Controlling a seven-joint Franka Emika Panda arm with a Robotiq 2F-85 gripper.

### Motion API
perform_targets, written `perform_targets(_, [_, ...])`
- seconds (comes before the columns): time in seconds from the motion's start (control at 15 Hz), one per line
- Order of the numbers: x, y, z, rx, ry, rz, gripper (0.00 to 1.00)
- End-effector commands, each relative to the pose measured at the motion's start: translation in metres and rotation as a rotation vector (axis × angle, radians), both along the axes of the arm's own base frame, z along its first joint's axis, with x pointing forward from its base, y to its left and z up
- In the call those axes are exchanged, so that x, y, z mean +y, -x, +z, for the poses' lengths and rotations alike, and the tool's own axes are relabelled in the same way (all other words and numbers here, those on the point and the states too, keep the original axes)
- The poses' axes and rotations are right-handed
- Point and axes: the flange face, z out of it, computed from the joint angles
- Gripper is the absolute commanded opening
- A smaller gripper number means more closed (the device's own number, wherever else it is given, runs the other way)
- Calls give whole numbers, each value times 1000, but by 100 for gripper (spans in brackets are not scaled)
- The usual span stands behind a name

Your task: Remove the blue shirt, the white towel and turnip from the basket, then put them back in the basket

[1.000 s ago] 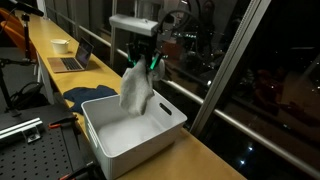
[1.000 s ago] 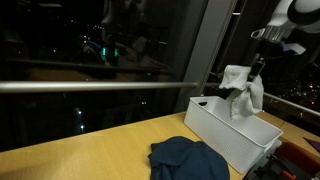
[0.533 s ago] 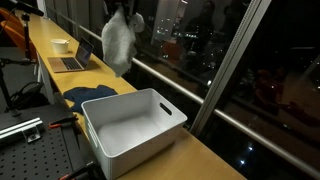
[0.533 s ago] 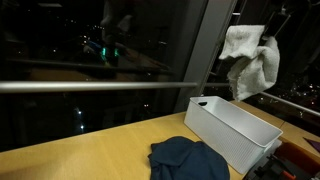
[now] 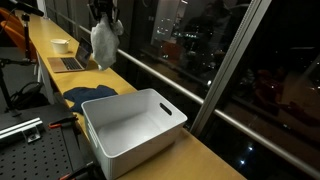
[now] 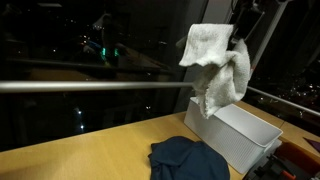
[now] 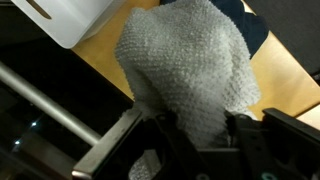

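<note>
My gripper [image 5: 103, 12] is shut on the white towel [image 5: 104, 44], which hangs high above the wooden table, away from the basket, and also shows in the other exterior view [image 6: 222, 70]. In the wrist view the towel [image 7: 185, 65] fills the space between the fingers [image 7: 195, 130]. The white basket [image 5: 150, 108] stands on the table and looks empty; it also shows in an exterior view [image 6: 240, 135]. The blue shirt [image 6: 186, 159] lies crumpled on the table beside the basket, also seen in an exterior view [image 5: 88, 94]. The turnip is not in view.
A laptop [image 5: 71, 62] and a white cup [image 5: 60, 45] sit further along the table. A dark window with a metal rail [image 5: 170, 84] runs along the table's far side. A perforated metal board [image 5: 30, 150] lies near the basket.
The gripper has lifted the towel out of the basket, raised it high and carried it sideways over the table toward the shirt's side.
</note>
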Motion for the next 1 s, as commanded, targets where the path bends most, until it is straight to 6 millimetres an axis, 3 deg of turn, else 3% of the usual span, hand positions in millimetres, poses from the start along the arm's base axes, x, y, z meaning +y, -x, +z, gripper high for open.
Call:
perform_targets(0.0, [6, -17, -28, 25, -62, 29, 7])
perform_targets(0.07, [12, -17, -34, 34, -66, 36, 16])
perform_targets(0.13, [16, -18, -40, 41, -65, 38, 55])
perform_targets(0.2, [18, -18, -45, 52, -63, 38, 55])
perform_targets(0.6, [18, -17, -49, 85, -62, 26, 98])
perform_targets(0.93, [16, -22, -49, 86, -54, 29, 100])
